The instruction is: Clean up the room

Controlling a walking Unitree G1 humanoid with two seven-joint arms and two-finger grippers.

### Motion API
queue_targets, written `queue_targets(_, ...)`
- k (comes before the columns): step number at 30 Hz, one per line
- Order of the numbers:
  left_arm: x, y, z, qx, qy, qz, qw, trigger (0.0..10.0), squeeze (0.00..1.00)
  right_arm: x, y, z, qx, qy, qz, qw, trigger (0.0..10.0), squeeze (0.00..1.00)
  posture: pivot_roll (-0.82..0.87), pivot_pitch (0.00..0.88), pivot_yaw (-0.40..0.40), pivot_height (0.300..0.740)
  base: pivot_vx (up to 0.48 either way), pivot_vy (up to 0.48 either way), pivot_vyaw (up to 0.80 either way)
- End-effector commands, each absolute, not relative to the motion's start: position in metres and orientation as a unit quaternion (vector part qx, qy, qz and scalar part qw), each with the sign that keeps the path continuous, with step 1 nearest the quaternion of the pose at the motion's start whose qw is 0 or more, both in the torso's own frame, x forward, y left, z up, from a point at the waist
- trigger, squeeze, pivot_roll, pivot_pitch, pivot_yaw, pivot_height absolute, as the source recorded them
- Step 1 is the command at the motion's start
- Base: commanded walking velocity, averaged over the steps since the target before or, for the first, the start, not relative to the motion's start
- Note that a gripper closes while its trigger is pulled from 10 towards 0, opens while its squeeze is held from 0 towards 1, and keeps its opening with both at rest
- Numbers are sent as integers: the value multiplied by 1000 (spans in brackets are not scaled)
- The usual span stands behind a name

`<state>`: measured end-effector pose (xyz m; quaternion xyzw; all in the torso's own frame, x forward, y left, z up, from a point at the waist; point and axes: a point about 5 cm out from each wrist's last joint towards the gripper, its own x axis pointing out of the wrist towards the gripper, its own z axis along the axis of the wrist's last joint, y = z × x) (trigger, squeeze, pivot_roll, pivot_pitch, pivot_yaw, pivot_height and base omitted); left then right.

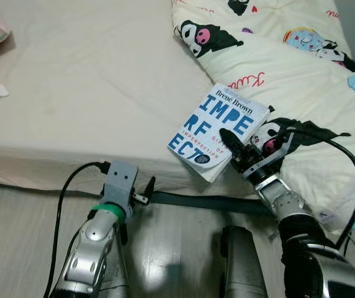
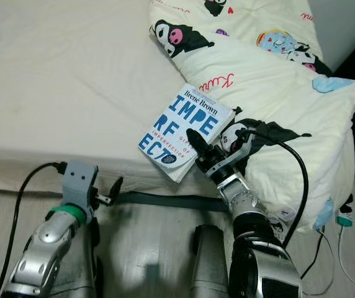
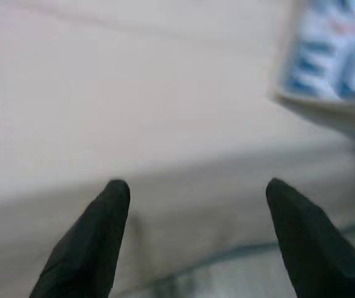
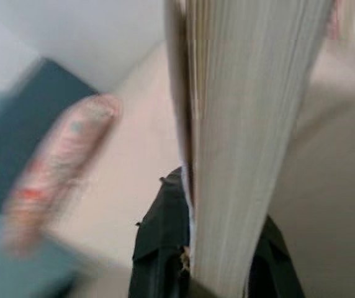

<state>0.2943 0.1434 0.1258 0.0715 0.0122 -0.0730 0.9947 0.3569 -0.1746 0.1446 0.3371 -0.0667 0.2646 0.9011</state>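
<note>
The right gripper (image 1: 234,151) holds a book (image 1: 220,130) over the edge of the bed (image 1: 84,87). Its two black fingers are clamped on the book, one finger lying across the front cover and the other behind it. In the right wrist view the block of pages (image 4: 246,143) stands between the two fingers (image 4: 159,248), so the grip is on the open side edge of the book. The book is white with big blue letters and it is tilted, with its top corner pointing away from the jaws toward the quilt (image 1: 289,56). The quilt is cream with cartoon figures and lies bunched on the bed just beyond and beside the right jaws; a black cable (image 1: 345,161) runs over it from the wrist.

The left gripper (image 1: 141,192) is low, in front of the side of the bed, well apart from the book. Its fingers (image 3: 97,236) are spread apart and hold nothing. In the left wrist view the flat sheet of the bed is ahead of the jaws, and a blurred corner of the book is farther ahead, to one side. The dark frame of the bed shows below the sheet, between the two grippers.
</note>
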Motion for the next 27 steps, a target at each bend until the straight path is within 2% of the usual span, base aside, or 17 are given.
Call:
queue_targets(1, 297, 150, 141, 51, -15, -51, 997, 10000, 0, 352, -186, 164, 245, -116, 227, 935, 7765, 0, 69, 155, -25, 524, 0, 0, 0)
queue_targets(2, 300, 152, 151, 44, -33, -44, 998, 10000, 0, 348, -191, 170, 203, -131, 206, 948, 10000, 0, 60, 152, -26, 524, 0, 0, 0)
queue_targets(5, 303, 153, 160, 40, -49, -40, 997, 10000, 0, 343, -193, 175, 174, -139, 190, 956, 10000, 0, 44, 143, -29, 524, 0, 0, 0)
queue_targets(8, 304, 153, 183, 26, -92, -42, 995, 10000, 0, 329, -194, 180, 71, -158, 130, 976, 10000, 0, 25, 125, -32, 524, 0, 0, 0)
queue_targets(10, 303, 152, 185, 26, -100, -43, 994, 10000, 0, 325, -191, 181, 41, -168, 118, 978, 10000, 0, 22, 116, -34, 524, 0, 0, 0)
queue_targets(12, 302, 152, 184, 27, -104, -42, 993, 10000, 0, 322, -187, 180, 27, -177, 109, 978, 10000, 0, 22, 112, -34, 524, 0, 0, 0)
queue_targets(17, 295, 157, 151, 46, -72, -7, 996, 10000, 0, 311, -168, 167, -80, -190, 76, 975, 10000, 0, 22, 80, -46, 534, 0, 0, 0)
queue_targets(27, 302, 154, 152, 45, -75, 3, 996, 10000, 0, 311, -163, 169, -112, -201, 64, 971, 10000, 0, 28, 63, -59, 574, 0, 0, 0)
